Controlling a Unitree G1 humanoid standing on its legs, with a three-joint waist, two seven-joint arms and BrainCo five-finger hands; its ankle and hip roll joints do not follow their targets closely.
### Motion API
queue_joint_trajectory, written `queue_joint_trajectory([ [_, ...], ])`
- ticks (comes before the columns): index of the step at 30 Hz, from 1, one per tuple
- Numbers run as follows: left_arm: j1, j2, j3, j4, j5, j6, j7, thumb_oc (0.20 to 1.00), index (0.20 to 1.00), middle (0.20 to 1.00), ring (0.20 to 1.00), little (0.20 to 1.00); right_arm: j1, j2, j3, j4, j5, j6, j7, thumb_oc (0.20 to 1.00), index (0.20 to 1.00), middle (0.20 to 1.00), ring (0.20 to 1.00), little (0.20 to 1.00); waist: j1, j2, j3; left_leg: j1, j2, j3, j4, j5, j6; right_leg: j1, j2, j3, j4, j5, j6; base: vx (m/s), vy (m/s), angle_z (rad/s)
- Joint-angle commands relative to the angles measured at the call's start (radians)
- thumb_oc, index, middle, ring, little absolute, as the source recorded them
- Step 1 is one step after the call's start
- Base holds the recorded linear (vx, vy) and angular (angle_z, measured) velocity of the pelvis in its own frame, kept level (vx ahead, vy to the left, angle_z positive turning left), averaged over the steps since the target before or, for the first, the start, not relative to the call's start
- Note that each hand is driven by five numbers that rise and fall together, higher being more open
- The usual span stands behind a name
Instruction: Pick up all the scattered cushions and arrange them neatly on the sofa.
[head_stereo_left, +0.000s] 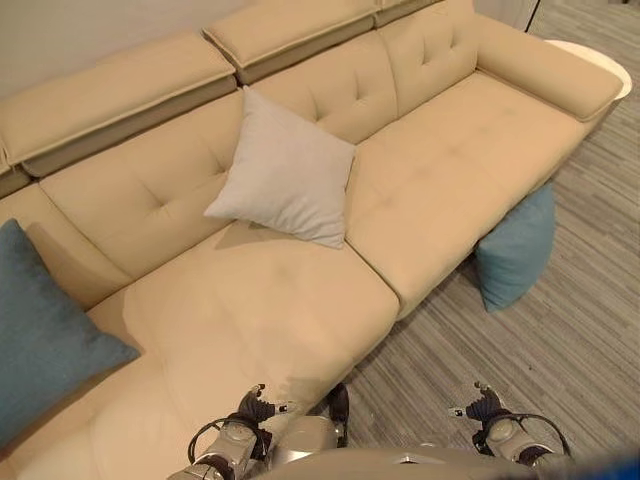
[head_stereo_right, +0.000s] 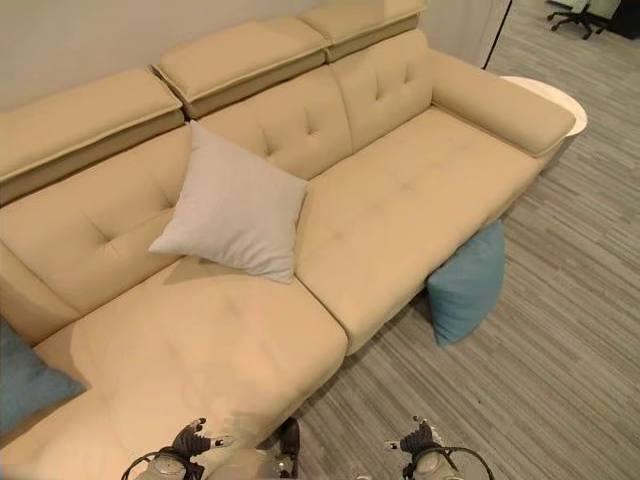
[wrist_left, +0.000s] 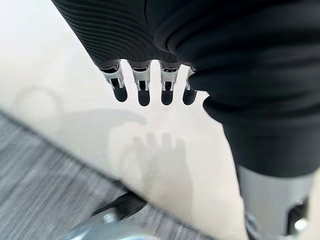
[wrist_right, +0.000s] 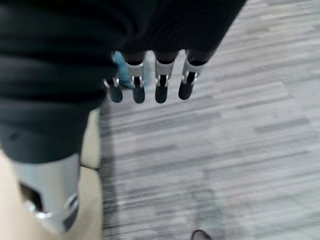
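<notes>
- The left hand (wrist_left: 150, 82) hangs over the front edge of the sofa (head_stereo_left: 250, 310) seat, its dark ribbed cover above and its dark-tipped fingers (wrist_left: 144, 94) straight, side by side, holding nothing.
- The right hand (wrist_right: 150, 82) hangs off the sofa, over the floor beside its front edge, fingers (wrist_right: 160, 92) straight and empty.
- Both arms sit low at the sofa's near edge, left over the seat, right clear of it.

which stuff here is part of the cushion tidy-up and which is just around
Job:
- blue cushion on the floor, leaning against the sofa front
- grey cushion, on the sofa
- blue cushion on the seat
- sofa

Just around:
- white side table
- office chair
</notes>
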Motion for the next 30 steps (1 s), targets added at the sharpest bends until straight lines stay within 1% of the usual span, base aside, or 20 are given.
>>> queue_joint_trajectory([
  [1, -0.008, -0.013, 0.002, 0.004, 0.004, -0.013, 0.000, 1.000, 1.000, 1.000, 1.000, 1.000, -0.007, -0.049, 0.006, -0.019, 0.009, -0.014, -0.022, 1.000, 1.000, 1.000, 1.000, 1.000, -0.007, 0.035, 0.034, -0.049, 0.031, -0.064, 0.137, -0.106, -0.086, -0.001, 0.028, 0.005, -0.338, 0.214, -0.043, 0.18, -0.054, 0.12],
  [2, -0.014, -0.009, -0.005, -0.008, 0.004, -0.014, 0.005, 1.000, 1.000, 1.000, 1.000, 1.000, -0.006, -0.039, 0.015, -0.031, 0.016, -0.035, -0.047, 1.000, 1.000, 1.000, 1.000, 1.000, -0.012, 0.039, 0.036, -0.037, 0.030, -0.077, 0.127, -0.110, -0.088, -0.006, 0.031, 0.009, -0.382, 0.205, -0.054, 0.13, -0.070, 0.13],
  [3, -0.013, -0.008, 0.002, -0.012, 0.004, -0.017, 0.004, 1.000, 1.000, 1.000, 1.000, 1.000, -0.002, -0.049, 0.025, -0.055, -0.012, -0.019, -0.037, 1.000, 1.000, 1.000, 1.000, 1.000, -0.020, 0.037, 0.039, -0.031, 0.029, -0.082, 0.125, -0.112, -0.090, -0.014, 0.035, 0.026, -0.410, 0.210, -0.056, 0.20, -0.140, 0.29],
  [4, -0.024, 0.006, 0.011, -0.008, 0.016, -0.018, -0.009, 1.000, 1.000, 1.000, 1.000, 1.000, -0.026, -0.082, -0.001, -0.087, 0.080, -0.049, 0.047, 1.000, 1.000, 1.000, 1.000, 1.000, -0.033, 0.033, 0.040, -0.017, 0.017, -0.112, 0.120, -0.118, -0.096, -0.032, 0.049, 0.094, -0.506, 0.233, -0.053, 0.22, -0.175, 0.46],
  [5, -0.029, 0.004, -0.001, -0.003, 0.016, -0.014, -0.009, 1.000, 1.000, 1.000, 1.000, 1.000, -0.029, -0.079, -0.010, -0.039, 0.054, -0.024, 0.015, 1.000, 1.000, 1.000, 1.000, 1.000, -0.042, 0.032, 0.043, -0.004, 0.014, -0.142, 0.121, -0.126, -0.100, -0.035, 0.063, 0.140, -0.548, 0.241, -0.051, 0.24, -0.199, 0.49],
  [7, -0.038, -0.007, -0.014, 0.019, 0.017, -0.017, -0.016, 1.000, 1.000, 1.000, 1.000, 1.000, -0.013, -0.083, -0.027, 0.002, 0.064, -0.005, 0.009, 1.000, 1.000, 1.000, 1.000, 1.000, -0.068, 0.024, 0.047, 0.017, 0.005, -0.194, 0.130, -0.146, -0.107, -0.082, 0.085, 0.246, -0.592, 0.290, -0.039, 0.25, -0.226, 0.89],
  [9, -0.035, -0.014, -0.012, 0.046, 0.025, -0.020, -0.014, 1.000, 1.000, 1.000, 1.000, 1.000, -0.002, -0.079, -0.033, 0.022, 0.064, -0.003, 0.010, 1.000, 1.000, 1.000, 1.000, 1.000, -0.072, 0.012, 0.041, 0.021, -0.002, -0.219, 0.154, -0.167, -0.115, -0.045, 0.075, 0.235, -0.625, 0.288, -0.042, 0.19, -0.234, 1.50],
  [13, -0.017, -0.021, -0.004, 0.062, 0.020, -0.020, -0.019, 1.000, 1.000, 1.000, 1.000, 1.000, 0.005, -0.072, -0.034, 0.025, 0.080, -0.020, 0.010, 1.000, 1.000, 1.000, 1.000, 1.000, -0.069, 0.001, 0.015, 0.021, 0.031, -0.240, 0.175, -0.179, -0.154, 0.020, 0.088, 0.195, -0.664, 0.271, -0.068, 0.16, -0.247, 0.83],
  [15, -0.018, -0.023, -0.006, 0.063, 0.023, -0.015, -0.019, 1.000, 1.000, 1.000, 1.000, 1.000, 0.001, -0.074, -0.039, 0.018, 0.096, -0.023, 0.005, 1.000, 1.000, 1.000, 1.000, 1.000, -0.070, -0.005, 0.015, -0.013, 0.046, -0.234, 0.227, -0.173, -0.176, 0.055, 0.093, 0.175, -0.688, 0.256, -0.083, 0.06, -0.213, 0.42],
  [16, -0.022, -0.024, -0.007, 0.060, 0.020, -0.014, -0.017, 1.000, 1.000, 1.000, 1.000, 1.000, -0.002, -0.076, -0.039, 0.013, 0.103, -0.025, -0.001, 1.000, 1.000, 1.000, 1.000, 1.000, -0.069, -0.011, 0.022, -0.050, 0.053, -0.224, 0.277, -0.156, -0.186, 0.068, 0.090, 0.161, -0.696, 0.251, -0.093, 0.00, -0.246, 0.72],
  [17, -0.033, -0.022, -0.010, 0.043, 0.001, -0.011, -0.010, 1.000, 1.000, 1.000, 1.000, 1.000, -0.002, -0.082, -0.038, -0.003, 0.115, -0.030, -0.011, 1.000, 1.000, 1.000, 1.000, 1.000, -0.074, -0.020, 0.035, -0.113, 0.084, -0.137, 0.358, -0.140, -0.186, 0.106, 0.089, 0.117, -0.716, 0.227, -0.114, -0.02, -0.186, 0.87],
  [18, -0.033, -0.022, -0.010, 0.043, 0.001, -0.011, -0.010, 1.000, 1.000, 1.000, 1.000, 1.000, -0.002, -0.082, -0.038, -0.003, 0.115, -0.030, -0.011, 1.000, 1.000, 1.000, 1.000, 1.000, -0.075, -0.019, 0.036, -0.114, 0.084, -0.137, 0.359, -0.141, -0.186, 0.106, 0.089, 0.117, -0.716, 0.227, -0.114, -0.01, -0.164, 0.97],
  [19, -0.035, -0.021, -0.010, 0.039, -0.001, -0.011, -0.008, 1.000, 1.000, 1.000, 1.000, 1.000, 0.000, -0.081, -0.038, -0.008, 0.117, -0.030, -0.012, 1.000, 1.000, 1.000, 1.000, 1.000, -0.076, -0.022, 0.037, -0.124, 0.099, -0.100, 0.360, -0.141, -0.182, 0.117, 0.088, 0.098, -0.721, 0.220, -0.116, 0.05, -0.102, 1.11],
  [20, -0.034, -0.019, -0.016, 0.045, 0.010, -0.008, -0.006, 1.000, 1.000, 1.000, 1.000, 1.000, 0.017, -0.079, -0.046, -0.014, 0.126, -0.028, -0.014, 1.000, 1.000, 1.000, 1.000, 1.000, -0.080, -0.023, 0.030, -0.150, 0.117, 0.008, 0.309, -0.122, -0.165, 0.138, 0.095, 0.046, -0.730, 0.207, -0.123, 0.05, -0.102, 1.18],
  [21, -0.033, -0.019, -0.016, 0.045, 0.010, -0.008, -0.006, 1.000, 1.000, 1.000, 1.000, 1.000, 0.017, -0.079, -0.046, -0.014, 0.126, -0.028, -0.014, 1.000, 1.000, 1.000, 1.000, 1.000, -0.081, -0.024, 0.029, -0.150, 0.116, 0.008, 0.307, -0.120, -0.165, 0.138, 0.094, 0.046, -0.731, 0.207, -0.123, 0.08, -0.071, 1.37],
  [23, -0.028, -0.015, -0.015, 0.050, 0.025, -0.005, -0.006, 1.000, 1.000, 1.000, 1.000, 1.000, 0.034, -0.077, -0.048, -0.015, 0.121, -0.020, -0.019, 1.000, 1.000, 1.000, 1.000, 1.000, -0.088, -0.013, 0.020, -0.156, 0.117, 0.110, 0.232, -0.094, -0.170, 0.168, 0.114, 0.011, -0.741, 0.179, -0.117, 0.15, 0.007, 0.86],
  [24, -0.026, -0.015, -0.010, 0.051, 0.023, -0.004, -0.007, 1.000, 1.000, 1.000, 1.000, 1.000, 0.031, -0.077, -0.048, -0.014, 0.121, -0.020, -0.020, 1.000, 1.000, 1.000, 1.000, 1.000, -0.085, -0.015, 0.022, -0.161, 0.119, 0.127, 0.223, -0.071, -0.167, 0.165, 0.114, 0.004, -0.735, 0.185, -0.121, 0.17, 0.055, 0.31],
  [27, -0.016, -0.013, 0.001, 0.064, 0.024, -0.003, -0.003, 1.000, 1.000, 1.000, 1.000, 1.000, 0.029, -0.064, -0.040, -0.014, 0.113, -0.019, -0.020, 1.000, 1.000, 1.000, 1.000, 1.000, -0.077, -0.019, 0.017, -0.130, 0.086, 0.070, 0.174, -0.075, -0.156, 0.179, 0.122, -0.001, -0.721, 0.175, -0.111, 0.12, 0.064, 0.13],
  [29, -0.011, -0.008, 0.009, 0.063, 0.026, 0.000, -0.002, 1.000, 1.000, 1.000, 1.000, 1.000, 0.035, -0.058, -0.038, -0.017, 0.104, -0.017, -0.018, 1.000, 1.000, 1.000, 1.000, 1.000, -0.072, -0.024, 0.002, -0.106, 0.078, 0.080, 0.146, -0.081, -0.143, 0.178, 0.117, 0.000, -0.706, 0.169, -0.103, 0.18, 0.107, -0.19],
  [30, -0.008, -0.001, 0.014, 0.059, 0.025, 0.000, -0.002, 1.000, 1.000, 1.000, 1.000, 1.000, 0.034, -0.056, -0.036, -0.021, 0.093, -0.017, -0.017, 1.000, 1.000, 1.000, 1.000, 1.000, -0.064, -0.027, -0.007, -0.084, 0.062, 0.066, 0.122, -0.088, -0.128, 0.170, 0.103, -0.003, -0.647, 0.154, -0.093, 0.21, 0.203, -0.07],
])
